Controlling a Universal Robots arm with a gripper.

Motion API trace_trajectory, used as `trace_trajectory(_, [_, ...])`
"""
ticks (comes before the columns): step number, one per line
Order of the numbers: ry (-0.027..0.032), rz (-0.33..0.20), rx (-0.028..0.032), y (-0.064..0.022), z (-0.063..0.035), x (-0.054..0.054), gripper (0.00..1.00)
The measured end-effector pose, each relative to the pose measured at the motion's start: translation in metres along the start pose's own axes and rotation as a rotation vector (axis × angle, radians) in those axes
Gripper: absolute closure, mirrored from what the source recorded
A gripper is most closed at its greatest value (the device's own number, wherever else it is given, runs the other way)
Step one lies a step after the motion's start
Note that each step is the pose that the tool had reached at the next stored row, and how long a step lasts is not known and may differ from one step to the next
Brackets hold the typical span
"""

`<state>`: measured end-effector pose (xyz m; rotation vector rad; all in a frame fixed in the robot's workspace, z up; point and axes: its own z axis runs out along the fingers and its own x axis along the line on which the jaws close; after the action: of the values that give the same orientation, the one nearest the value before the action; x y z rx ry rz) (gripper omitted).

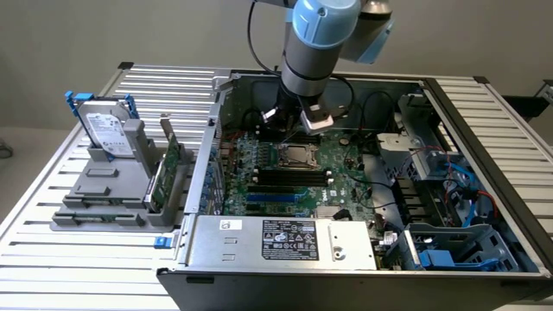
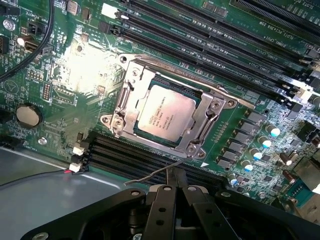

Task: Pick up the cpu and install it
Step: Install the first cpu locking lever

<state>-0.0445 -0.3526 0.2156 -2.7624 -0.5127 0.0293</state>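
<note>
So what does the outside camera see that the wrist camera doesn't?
The exterior view takes in the arm, the whole case, the hard drive standing outside it at that view's left, and the power supply. The wrist view gets close: tiny print on the cpu, a round battery, and the shut jaws. Both share the cpu lying in its socket and the black memory slots.
</note>
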Motion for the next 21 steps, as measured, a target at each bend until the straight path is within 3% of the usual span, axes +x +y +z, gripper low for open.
trace_trajectory(4, [0.0019,-0.001,-0.0008,0.0005,0.0014,0.0001,0.89])
trace_trajectory(6, [0.0060,-0.002,-0.0024,0.0008,0.0022,0.0000,0.89])
trace_trajectory(14, [0.0356,-0.013,-0.0144,0.0021,0.0055,0.0003,0.89])
trace_trajectory(21, [0.0515,-0.018,-0.0205,0.0031,0.0061,0.0024,0.89])
